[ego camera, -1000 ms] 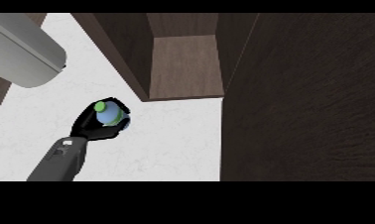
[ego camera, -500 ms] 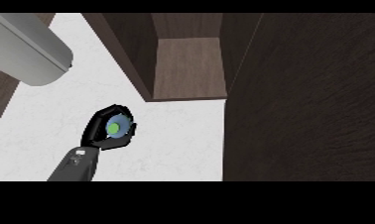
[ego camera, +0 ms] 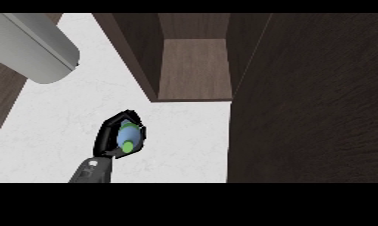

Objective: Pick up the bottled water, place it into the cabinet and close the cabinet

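While the open cabinet (ego camera: pixel 193 67) stands ahead, its dark door (ego camera: pixel 306 100) walls the right. The left hand (ego camera: pixel 111 137) grasps the bottled water (ego camera: pixel 128 137) over the white counter (ego camera: pixel 177 140). A grey cylinder (ego camera: pixel 37 50) lies upper left.

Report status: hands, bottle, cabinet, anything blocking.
Left robot hand curled round the bottled water, held over the white counter. Right robot hand out of view. Cabinet open, shelf bare. Nothing between bottle and opening.

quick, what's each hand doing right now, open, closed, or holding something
Left hand: closed around the bottled water, over the white counter.
Right hand: not in view, so it cannot be told.
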Controlling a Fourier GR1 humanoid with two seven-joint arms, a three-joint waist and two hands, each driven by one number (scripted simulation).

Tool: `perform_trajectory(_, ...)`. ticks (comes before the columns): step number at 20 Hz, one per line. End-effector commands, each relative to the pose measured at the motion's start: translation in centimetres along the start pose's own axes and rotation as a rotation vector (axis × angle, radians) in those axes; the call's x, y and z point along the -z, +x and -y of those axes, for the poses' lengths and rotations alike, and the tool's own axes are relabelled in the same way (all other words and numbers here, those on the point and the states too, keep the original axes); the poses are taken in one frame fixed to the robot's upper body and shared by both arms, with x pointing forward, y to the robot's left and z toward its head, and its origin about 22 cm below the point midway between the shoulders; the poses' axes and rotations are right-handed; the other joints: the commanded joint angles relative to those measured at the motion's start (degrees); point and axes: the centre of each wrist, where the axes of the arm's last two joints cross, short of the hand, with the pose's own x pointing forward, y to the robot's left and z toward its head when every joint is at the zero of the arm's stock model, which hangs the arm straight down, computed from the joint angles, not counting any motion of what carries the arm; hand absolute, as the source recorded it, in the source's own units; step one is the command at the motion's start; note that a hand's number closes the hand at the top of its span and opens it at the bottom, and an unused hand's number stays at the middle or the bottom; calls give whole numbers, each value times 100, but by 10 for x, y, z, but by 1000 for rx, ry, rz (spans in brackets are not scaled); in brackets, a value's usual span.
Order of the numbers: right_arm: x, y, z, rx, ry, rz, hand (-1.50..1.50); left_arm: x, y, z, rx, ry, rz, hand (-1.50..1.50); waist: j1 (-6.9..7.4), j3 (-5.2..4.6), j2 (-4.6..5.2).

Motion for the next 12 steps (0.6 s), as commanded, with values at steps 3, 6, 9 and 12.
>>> perform_trajectory(3,9,40,0,-36,21,43,-150,-7,0,41,-119,-45,-73,150,13,-57,50)
perform_trajectory(6,7,35,-2,-22,5,44,-150,23,18,56,-124,-53,-72,150,-2,-53,35)
perform_trajectory(9,8,24,5,-30,23,30,-150,38,35,78,-170,-46,-55,150,6,-54,52)
perform_trajectory(12,1,31,6,-24,30,34,-150,55,53,98,-125,0,-68,150,-83,-54,46)
